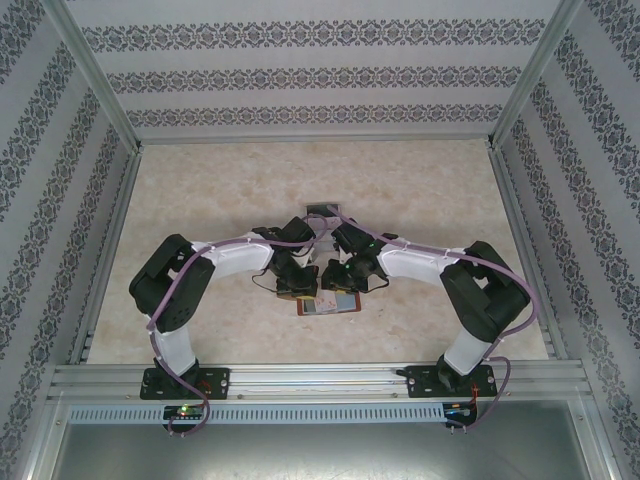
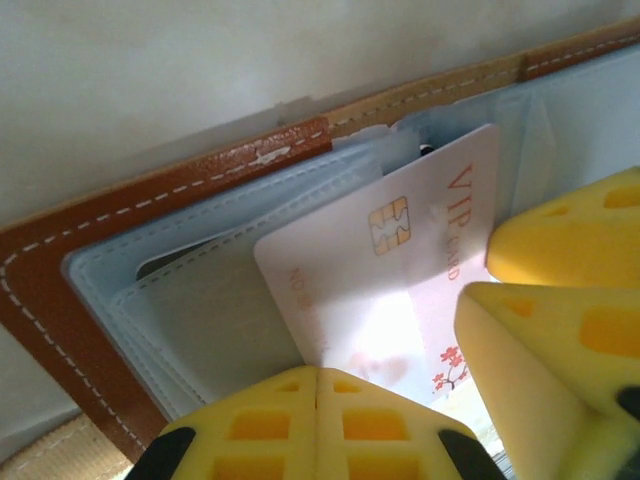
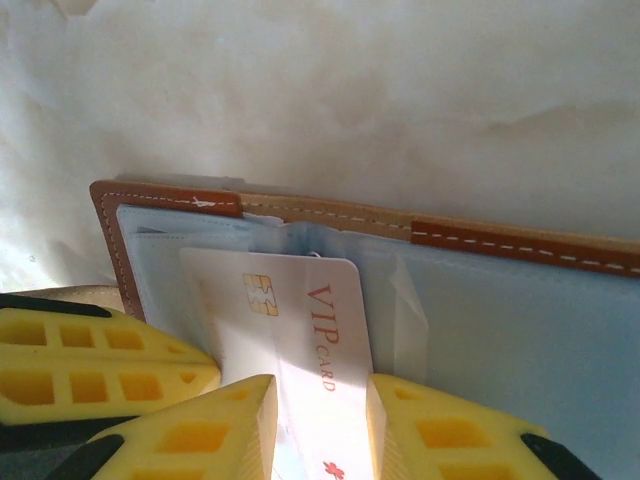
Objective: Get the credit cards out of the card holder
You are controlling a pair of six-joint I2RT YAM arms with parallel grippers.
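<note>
The card holder (image 1: 328,304) lies open on the table between both arms, brown stitched leather (image 2: 150,205) (image 3: 165,197) framing greyish clear pockets. A white credit card (image 2: 400,250) (image 3: 300,310) with a gold chip and red "VIP CARD" lettering sticks partly out of a pocket near the fold. My left gripper (image 2: 318,372) (image 1: 298,288) is shut, its yellow tips pressed on the pockets at the card's lower corner. My right gripper (image 3: 322,385) (image 1: 338,278) sits over the card with its jaws part-way apart, the card's face showing in the gap. A darker edge (image 2: 160,266) shows inside another pocket.
A small greyish item (image 1: 322,210) lies on the table just beyond the two grippers. Pale marbled tabletop (image 1: 420,190) stretches around the wallet, bounded by aluminium rails and patterned walls. The arms' bases sit on the near rail (image 1: 320,378).
</note>
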